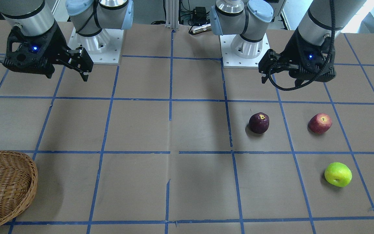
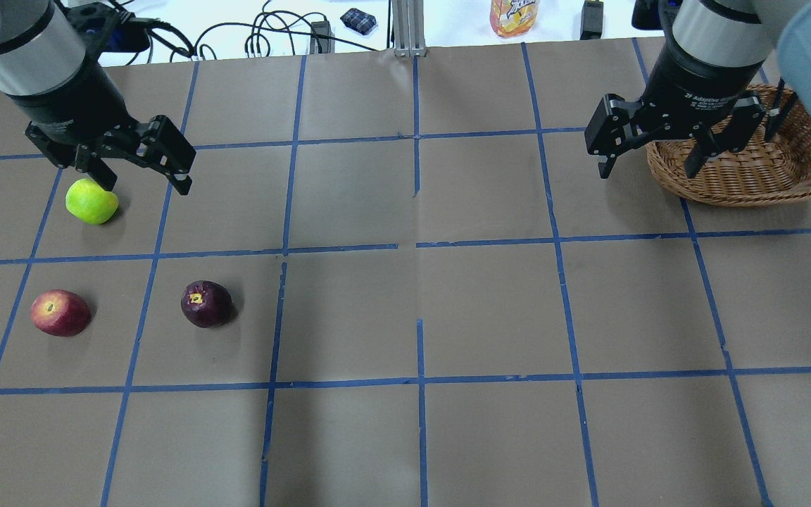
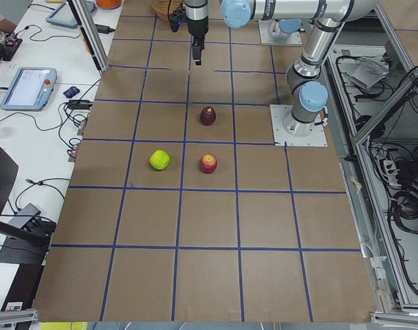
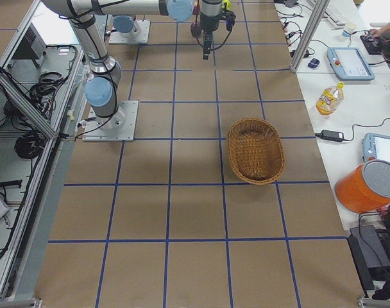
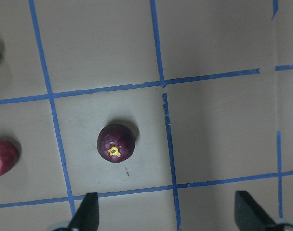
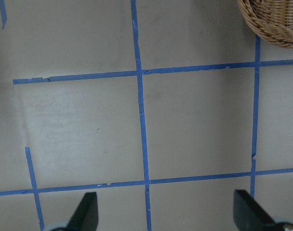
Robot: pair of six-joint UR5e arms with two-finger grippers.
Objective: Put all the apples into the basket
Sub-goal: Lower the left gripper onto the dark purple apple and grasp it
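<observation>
Three apples lie on the table on my left side: the maroon apple [image 2: 206,303] [image 1: 259,123] [image 5: 116,143], the red apple [image 2: 60,313] [image 1: 320,123] and the yellow-green apple [image 2: 91,201] [image 1: 338,174]. The brown wicker basket [image 2: 750,162] [image 1: 5,185] [image 4: 254,151] stands at the far right and holds nothing. My left gripper [image 2: 143,182] [image 5: 168,216] is open and empty, raised above the table over the apples. My right gripper [image 2: 647,172] [image 6: 166,216] is open and empty, raised beside the basket's left end.
Brown paper with a blue tape grid [image 2: 416,246] covers the table. The two arm bases [image 1: 96,42] [image 1: 243,45] stand at the robot's edge. Cables, a bottle [image 2: 514,15] and tablets lie beyond the far edge.
</observation>
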